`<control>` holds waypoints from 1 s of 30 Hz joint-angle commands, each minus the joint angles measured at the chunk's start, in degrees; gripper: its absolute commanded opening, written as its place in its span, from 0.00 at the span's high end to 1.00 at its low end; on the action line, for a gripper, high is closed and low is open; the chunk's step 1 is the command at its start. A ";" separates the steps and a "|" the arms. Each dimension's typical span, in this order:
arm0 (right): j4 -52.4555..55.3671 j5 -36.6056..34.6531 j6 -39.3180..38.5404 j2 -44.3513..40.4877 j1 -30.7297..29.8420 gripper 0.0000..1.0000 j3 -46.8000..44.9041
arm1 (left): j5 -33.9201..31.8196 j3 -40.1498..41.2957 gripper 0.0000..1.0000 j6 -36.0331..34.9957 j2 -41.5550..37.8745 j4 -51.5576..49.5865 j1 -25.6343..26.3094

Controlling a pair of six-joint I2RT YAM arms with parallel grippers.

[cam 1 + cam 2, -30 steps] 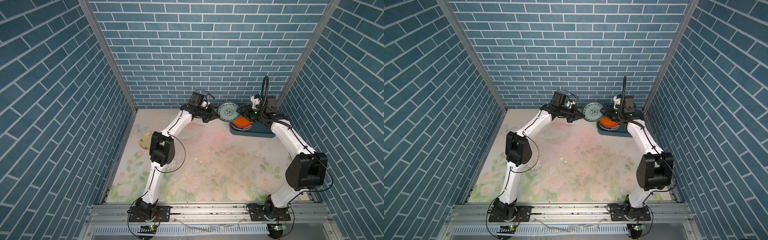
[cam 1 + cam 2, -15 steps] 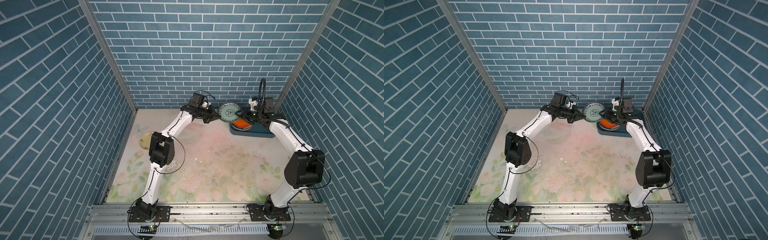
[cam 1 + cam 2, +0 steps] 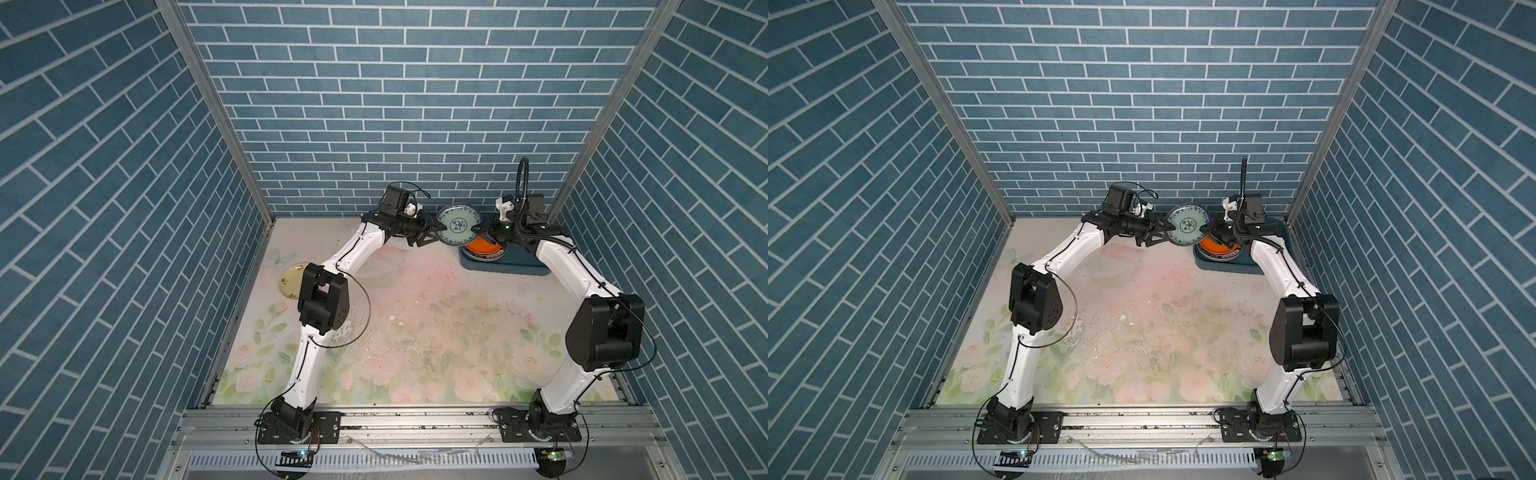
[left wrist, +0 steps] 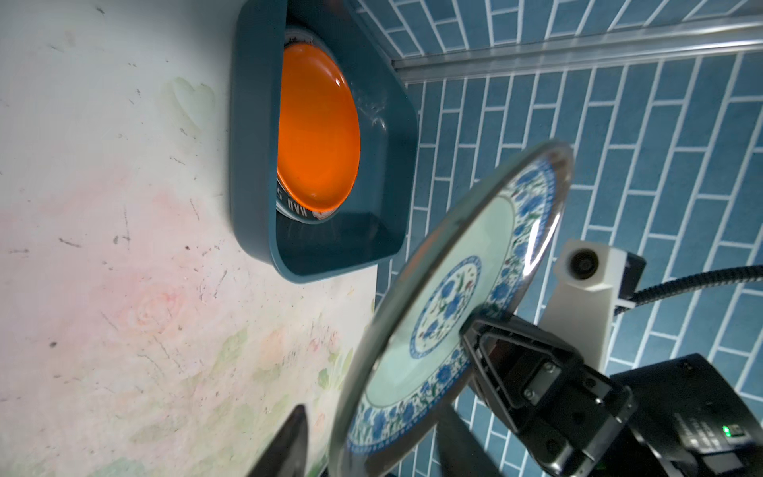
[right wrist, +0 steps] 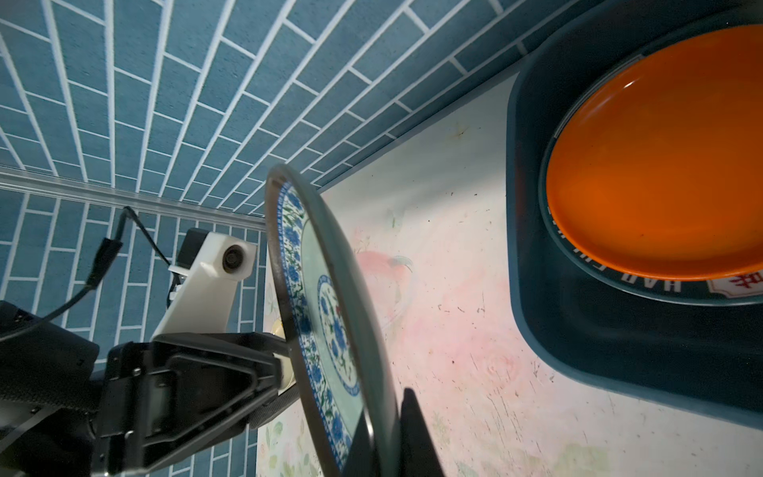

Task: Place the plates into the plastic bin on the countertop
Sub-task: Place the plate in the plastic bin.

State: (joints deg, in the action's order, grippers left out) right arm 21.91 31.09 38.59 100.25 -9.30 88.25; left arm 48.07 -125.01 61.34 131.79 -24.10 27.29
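1. 2 grippers meet at 1 plate: the blue-patterned celadon plate (image 3: 458,226) hangs on edge in the air between them. It is close beside the plastic bin (image 3: 521,266) at the back of the countertop (image 3: 415,316). Whether its rim already overhangs the bin, I cannot tell.
2. Your right gripper (image 3: 478,228) is clamped on the plate's rim. In the right wrist view its fingers (image 5: 417,437) pinch the edge from both faces.
3. Your left gripper (image 3: 435,227) has its fingers (image 4: 289,446) spread, 1 on each side of the opposite rim. Neither seems to press the plate, so I judge that the right arm alone carries it.
4. The step in hand looks like the handover from left to right, at its close.
5. Your next move calls for 2 things. Draw the left gripper straight back along the plate's plane so that neither finger clips the rim. Then swing the right arm over the bin, tip the plate flat and lower it.
6. It would land on the orange plate (image 3: 482,252), which lies in the bin on a white plate with a dark lettered rim (image 5: 660,285). What lies beneath those 2 is hidden.
7. The hold is a thin pinch on a glazed edge, so the plate may pivot. Go slowly.
8. 1 cream-yellow plate (image 3: 291,279) lies on the countertop by the left wall, partly behind your left arm, not yet binned.
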 commanded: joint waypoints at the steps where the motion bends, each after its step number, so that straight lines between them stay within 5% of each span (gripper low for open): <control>1: -0.51 0.98 -0.01 1.18 0.46 1.00 1.10 | -0.63 -0.08 0.00 0.29 -2.86 2.20 -0.80; 16: 1.35 -5.65 1.67 9.32 8.95 1.00 4.88 | -3.76 22.48 0.00 -1.81 -17.90 17.25 -5.39; 30: 2.86 -2.21 3.67 27.47 11.67 1.00 16.00 | -5.72 24.16 0.00 -2.86 -19.30 19.25 -4.43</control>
State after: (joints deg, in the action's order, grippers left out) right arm 24.71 26.98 40.29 125.54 2.42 102.35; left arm 43.00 -101.21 59.68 113.25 -6.00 22.65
